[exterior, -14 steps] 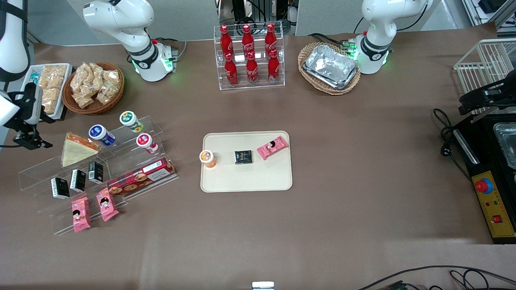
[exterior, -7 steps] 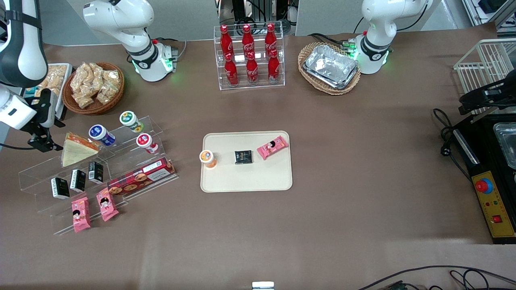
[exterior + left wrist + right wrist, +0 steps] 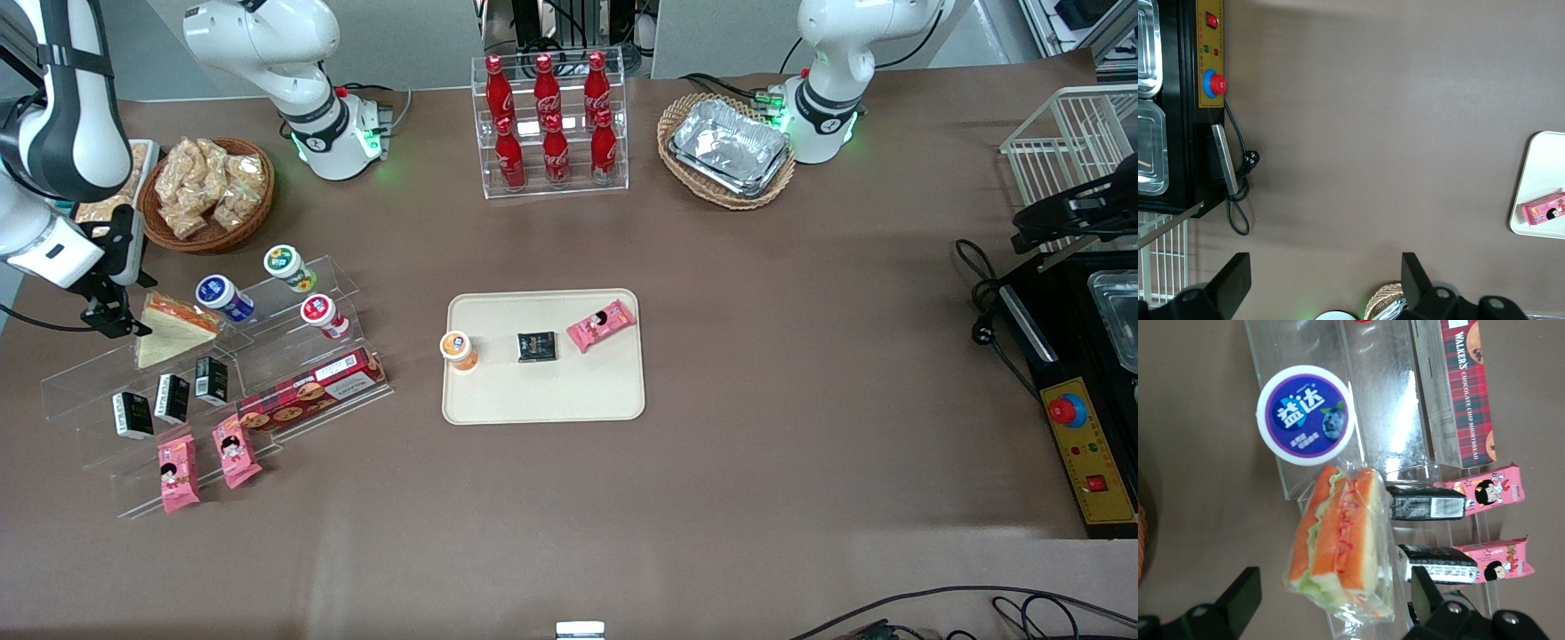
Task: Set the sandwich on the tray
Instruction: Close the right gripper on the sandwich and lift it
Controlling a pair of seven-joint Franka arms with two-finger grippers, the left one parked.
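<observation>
The sandwich (image 3: 169, 329), a clear-wrapped cream wedge with orange-red filling, lies on the top step of a clear acrylic stand (image 3: 80, 396) toward the working arm's end of the table. In the right wrist view its orange and green filled edge (image 3: 1338, 540) faces the camera. My gripper (image 3: 111, 320) hangs open just above the sandwich's outer edge, and its fingers (image 3: 1245, 597) stand wide on either side of the wrapped end without touching. The cream-beige tray (image 3: 544, 396) lies at the table's middle, holding an orange cup, a black packet and a pink packet.
A blue-lidded yogurt cup (image 3: 222, 295) stands right beside the sandwich, with green (image 3: 286, 265) and red (image 3: 322, 315) ones further along. Black cartons (image 3: 172, 397), a tartan biscuit box (image 3: 311, 391) and pink snack packets (image 3: 178, 473) fill the lower steps. A snack basket (image 3: 206, 191) is farther back.
My gripper has moved from the table's edge toward the sandwich and now hangs over its outer end. The sandwich and the tray's contents have not moved.
</observation>
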